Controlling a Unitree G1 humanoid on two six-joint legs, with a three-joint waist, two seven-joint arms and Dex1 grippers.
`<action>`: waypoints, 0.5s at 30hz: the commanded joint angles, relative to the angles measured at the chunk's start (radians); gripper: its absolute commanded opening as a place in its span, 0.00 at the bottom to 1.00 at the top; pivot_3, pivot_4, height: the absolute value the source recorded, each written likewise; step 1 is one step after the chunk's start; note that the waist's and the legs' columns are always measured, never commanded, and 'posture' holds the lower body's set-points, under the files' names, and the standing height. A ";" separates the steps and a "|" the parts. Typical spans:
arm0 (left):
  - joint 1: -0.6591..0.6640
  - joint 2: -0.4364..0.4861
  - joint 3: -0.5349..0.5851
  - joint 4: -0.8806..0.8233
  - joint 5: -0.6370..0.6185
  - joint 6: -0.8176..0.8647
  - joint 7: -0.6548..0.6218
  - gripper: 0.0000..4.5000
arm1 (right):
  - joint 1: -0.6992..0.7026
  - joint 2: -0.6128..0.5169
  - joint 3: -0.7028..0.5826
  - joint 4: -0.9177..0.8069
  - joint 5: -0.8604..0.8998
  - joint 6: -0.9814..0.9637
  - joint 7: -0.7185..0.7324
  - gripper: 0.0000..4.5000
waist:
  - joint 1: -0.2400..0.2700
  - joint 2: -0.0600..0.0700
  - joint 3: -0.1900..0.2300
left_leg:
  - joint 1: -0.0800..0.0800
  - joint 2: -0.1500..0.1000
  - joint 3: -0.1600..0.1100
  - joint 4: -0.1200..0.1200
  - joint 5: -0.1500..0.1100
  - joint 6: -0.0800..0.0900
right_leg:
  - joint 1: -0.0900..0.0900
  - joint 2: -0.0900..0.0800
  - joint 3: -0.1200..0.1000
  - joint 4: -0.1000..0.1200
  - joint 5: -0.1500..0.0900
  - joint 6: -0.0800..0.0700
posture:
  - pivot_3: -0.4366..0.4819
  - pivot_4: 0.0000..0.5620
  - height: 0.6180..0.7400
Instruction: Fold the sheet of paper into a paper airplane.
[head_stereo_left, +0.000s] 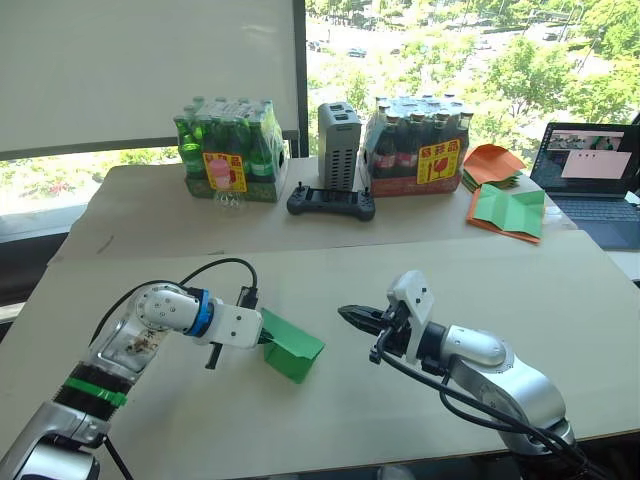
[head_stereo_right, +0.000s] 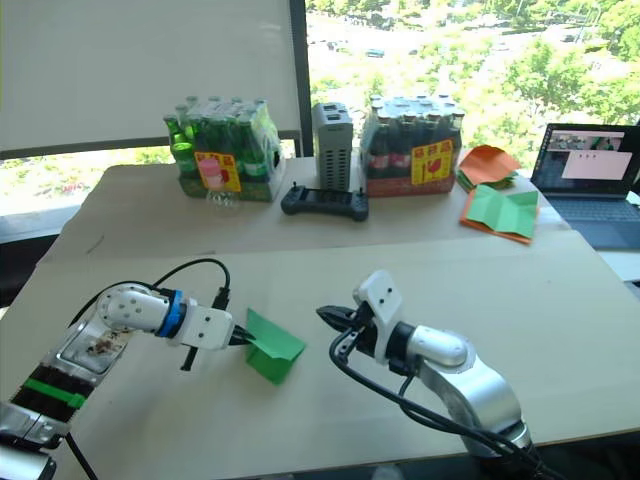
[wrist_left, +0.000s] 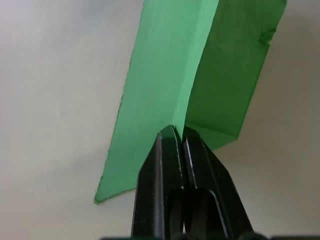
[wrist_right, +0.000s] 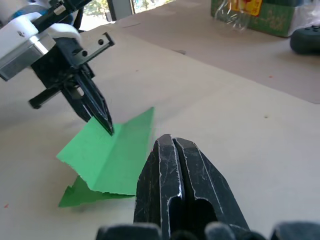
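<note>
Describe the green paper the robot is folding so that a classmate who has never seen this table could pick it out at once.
On the near half of the pale table, look between the two grippers. The sheet of paper is pinched at its crease by the left gripper. Unlike the flat green and orange papers at the far right, it stands folded.

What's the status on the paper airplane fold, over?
Left gripper shut on the sheet of paper, pinching its folded ridge. Right gripper shut, empty, beside the paper, not touching. Nothing but the paper between them.
</note>
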 joint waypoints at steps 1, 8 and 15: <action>0.014 -0.039 0.035 -0.168 0.010 0.391 0.103 0.01 | -0.017 -0.003 -0.021 -0.016 -0.001 -0.028 -0.003 0.00 | 0.005 0.000 0.000 | 0.000 0.000 0.000 0.000 0.000 0.000 | 0.000 0.000 0.000 0.000 0.000 0.000 | 0.48 0.27 0.83; 0.037 -0.147 -0.001 -0.338 0.025 0.796 0.265 0.01 | -0.037 -0.048 0.038 0.012 -0.053 -0.078 0.058 0.00 | 0.001 0.000 0.000 | 0.000 0.000 0.000 0.001 0.000 0.000 | 0.001 0.000 0.000 0.000 0.000 0.000 | 0.48 0.27 0.83; 0.090 -0.123 -0.028 -0.389 -0.007 0.799 0.291 0.34 | -0.047 -0.063 0.054 0.028 -0.062 -0.091 0.098 0.00 | 0.005 0.000 0.000 | 0.001 0.001 0.002 0.000 0.000 0.000 | 0.001 0.000 0.002 0.000 0.000 0.000 | 0.48 0.27 0.83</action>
